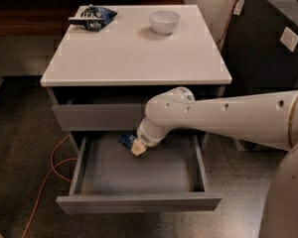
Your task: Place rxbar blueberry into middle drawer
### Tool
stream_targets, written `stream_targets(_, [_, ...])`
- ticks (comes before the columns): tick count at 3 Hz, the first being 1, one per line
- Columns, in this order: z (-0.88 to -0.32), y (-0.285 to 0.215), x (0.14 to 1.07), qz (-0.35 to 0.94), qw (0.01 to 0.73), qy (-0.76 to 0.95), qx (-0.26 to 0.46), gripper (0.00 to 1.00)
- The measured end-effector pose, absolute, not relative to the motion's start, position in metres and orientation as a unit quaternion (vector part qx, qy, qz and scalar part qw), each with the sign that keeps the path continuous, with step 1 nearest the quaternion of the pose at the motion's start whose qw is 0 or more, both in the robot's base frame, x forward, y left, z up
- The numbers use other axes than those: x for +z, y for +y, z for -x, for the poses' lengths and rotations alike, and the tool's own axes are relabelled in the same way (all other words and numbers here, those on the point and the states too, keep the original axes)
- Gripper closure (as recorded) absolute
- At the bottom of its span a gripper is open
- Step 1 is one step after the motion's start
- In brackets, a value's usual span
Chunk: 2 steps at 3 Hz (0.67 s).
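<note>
The middle drawer point(139, 203) is pulled well out of the cabinet point(134, 58), and its grey floor is visible from the front panel to the back. The arm point(223, 115) comes in from the right, crosses in front of the cabinet below the white top, and bends down at the wrist into the open drawer.

The gripper point(137, 148) hangs over the rear part of the drawer, a little left of the middle and just below the front of the top drawer point(97, 117), which is closed. It is clamped on the bar point(125, 140). The dark blue wrapper juts out from the pale tip, up and to the left, on the side away from the arm. The bar is tilted rather than lying flat. It sits inside the drawer's outline near the back wall, and whether it touches the drawer floor cannot be told.

On the cabinet's top, well apart from the gripper, a white bowl point(164, 21) stands near the back edge, right of centre. A crinkled blue-and-white bag point(93, 17) lies at the back left corner.
</note>
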<state>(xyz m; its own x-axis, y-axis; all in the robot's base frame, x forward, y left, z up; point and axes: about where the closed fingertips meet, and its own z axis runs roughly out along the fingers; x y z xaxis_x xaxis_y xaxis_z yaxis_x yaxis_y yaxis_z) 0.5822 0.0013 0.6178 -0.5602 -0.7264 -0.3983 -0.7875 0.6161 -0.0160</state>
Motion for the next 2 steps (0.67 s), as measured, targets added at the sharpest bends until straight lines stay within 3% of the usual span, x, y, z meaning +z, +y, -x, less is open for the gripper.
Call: stream_targets(2, [-0.592,0.008,0.546,0.419,0.167,0.887,0.098,1.00])
